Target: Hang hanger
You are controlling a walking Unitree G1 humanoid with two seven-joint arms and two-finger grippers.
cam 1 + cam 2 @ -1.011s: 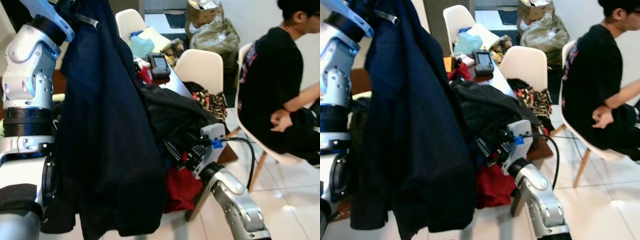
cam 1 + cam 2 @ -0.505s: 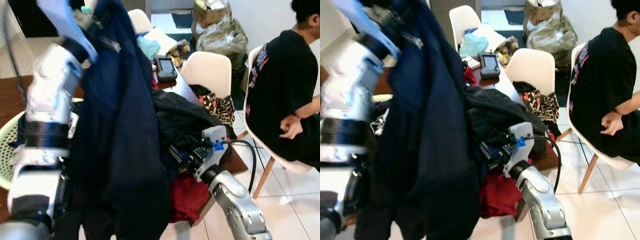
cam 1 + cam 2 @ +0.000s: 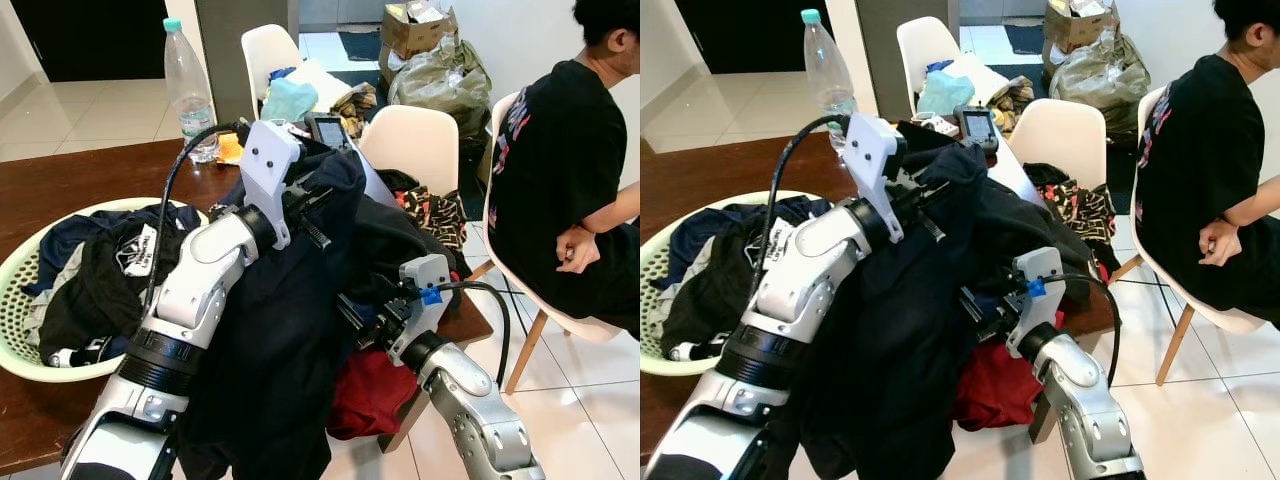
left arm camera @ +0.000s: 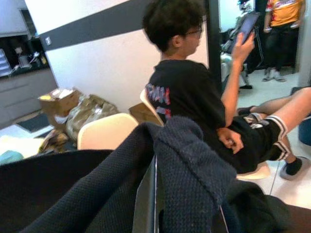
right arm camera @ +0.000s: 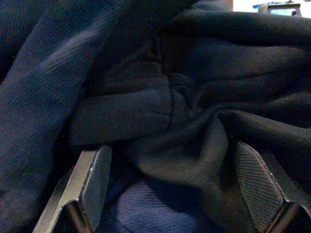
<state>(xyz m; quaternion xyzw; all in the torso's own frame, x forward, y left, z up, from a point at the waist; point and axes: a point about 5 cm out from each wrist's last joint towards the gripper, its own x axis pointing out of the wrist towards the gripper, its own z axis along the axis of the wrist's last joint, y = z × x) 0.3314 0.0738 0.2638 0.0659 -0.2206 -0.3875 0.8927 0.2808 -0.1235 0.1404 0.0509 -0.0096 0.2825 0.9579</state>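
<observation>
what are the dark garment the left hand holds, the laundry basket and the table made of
Dark navy garment: knitted fabric, matte; the left wrist view shows a fine pique-like weave. Laundry basket: pale green moulded plastic, apparently, with slotted walls. Table: dark brown wood or wood veneer, slightly glossy. The left hand looks closed on the garment.

blocked: clothes pile (image 3: 370,240), basket (image 3: 12,330), chair (image 3: 410,140) | free: tabletop (image 3: 80,180)

Navy garment (image 3: 290,330) matt knit cloth; table (image 3: 70,180) glossy dark wood.

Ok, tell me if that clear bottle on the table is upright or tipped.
Upright. The bottle stands on the table, teal cap on top.
</observation>
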